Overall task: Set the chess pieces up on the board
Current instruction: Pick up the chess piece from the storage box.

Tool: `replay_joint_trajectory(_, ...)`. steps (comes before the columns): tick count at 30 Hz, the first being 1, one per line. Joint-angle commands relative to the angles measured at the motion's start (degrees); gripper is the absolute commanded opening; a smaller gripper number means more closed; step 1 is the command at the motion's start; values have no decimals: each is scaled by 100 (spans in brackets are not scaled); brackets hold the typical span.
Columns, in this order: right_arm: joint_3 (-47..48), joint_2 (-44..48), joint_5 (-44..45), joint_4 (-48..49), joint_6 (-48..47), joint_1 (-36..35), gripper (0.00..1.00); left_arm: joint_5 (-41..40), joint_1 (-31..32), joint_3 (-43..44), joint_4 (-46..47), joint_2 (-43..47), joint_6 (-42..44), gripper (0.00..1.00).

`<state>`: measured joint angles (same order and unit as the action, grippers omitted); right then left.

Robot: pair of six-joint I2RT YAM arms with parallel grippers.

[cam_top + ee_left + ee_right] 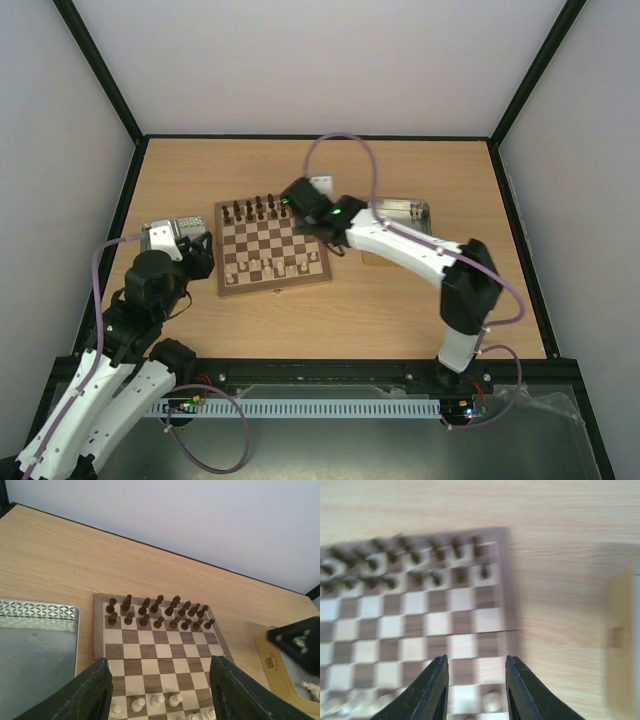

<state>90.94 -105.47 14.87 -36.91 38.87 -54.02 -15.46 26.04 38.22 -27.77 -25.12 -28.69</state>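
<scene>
Two shallow metal tins stand either side of the board (272,245), which lies at centre frame in the overhead view. The left tin (168,234) sits just beside the board's left edge, its grey floor showing. The right tin (408,211) lies right of the board and holds a few pale pieces (310,687). More pale pieces stand on the board's lower rows, and dark pieces (255,210) fill its two upper rows. The left pincer (159,665) hangs at the board's left side, fingers well apart with squares and several pale pieces between them. The right pincer (476,660) is over the board's upper right corner, fingers apart and gripping nothing. The worktop (400,300) is light wood, enclosed by white walls (320,60) and a black frame (100,70).
</scene>
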Motion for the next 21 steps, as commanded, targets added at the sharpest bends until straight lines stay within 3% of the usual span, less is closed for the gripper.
replay_joint_trajectory(1,-1035,883,556,257,195,817,32,216,-38,-62,181,-153,134,56)
replay_joint_trajectory(6,-2137,1569,430,726,21,1896,39,319,-44,-1,417,-421,148,57)
replay_joint_trajectory(11,-2747,1699,94,1148,-84,2913,41,304,-47,-16,887,-799,169,59)
replay_joint_trajectory(21,-3114,1233,-168,1753,-197,3855,40,555,-47,-105,2004,-1876,153,64)
